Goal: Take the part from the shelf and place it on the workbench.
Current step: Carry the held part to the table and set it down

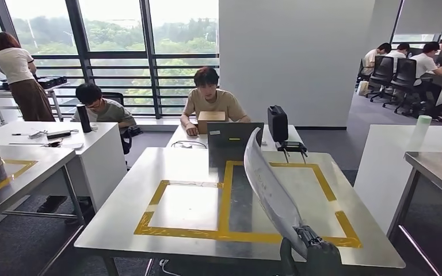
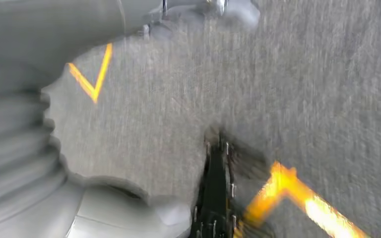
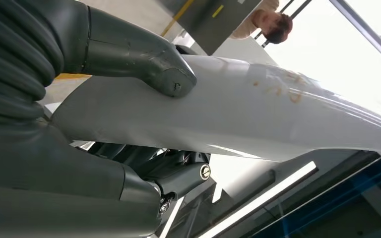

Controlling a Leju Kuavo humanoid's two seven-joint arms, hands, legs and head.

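A: Part [image 1: 267, 187], item one: a long, thin, pale grey curved panel, blade-like in outline. Location?

B: Held tilted above the steel workbench [image 1: 126, 215], its lower end in the right hand [image 1: 316, 250] at the bench's near edge, its upper end rising toward the far side. It crosses over the yellow tape rectangles [image 1: 224, 233] marked on the bench top.

A: Right hand, condition?

B: Clamped on the part. In the right wrist view the thick grey thumb [image 3: 144, 59] presses on one face of the pale panel [image 3: 238, 111] and the darker fingers [image 3: 178, 176] wrap beneath the other face.

A: Left hand?

B: The left wrist view is blurred: a grey ribbed cover [image 2: 15, 148] over grey carpet [image 2: 302, 89] with orange floor markings [image 2: 297, 196]. Whether its fingers are spread or curled, I cannot tell.

A: Surroundings, entered briefly.

B: Beyond the bench, a seated person in a beige shirt [image 1: 210, 103] behind a grey laptop [image 1: 233, 138]; a black box-shaped device [image 1: 277, 122] beside it. A second seated person in glasses [image 1: 101, 109] at a white table [image 1: 92, 149] on the left, a standing person [image 1: 20, 75] by the windows, and more people seated at far right [image 1: 406, 60].
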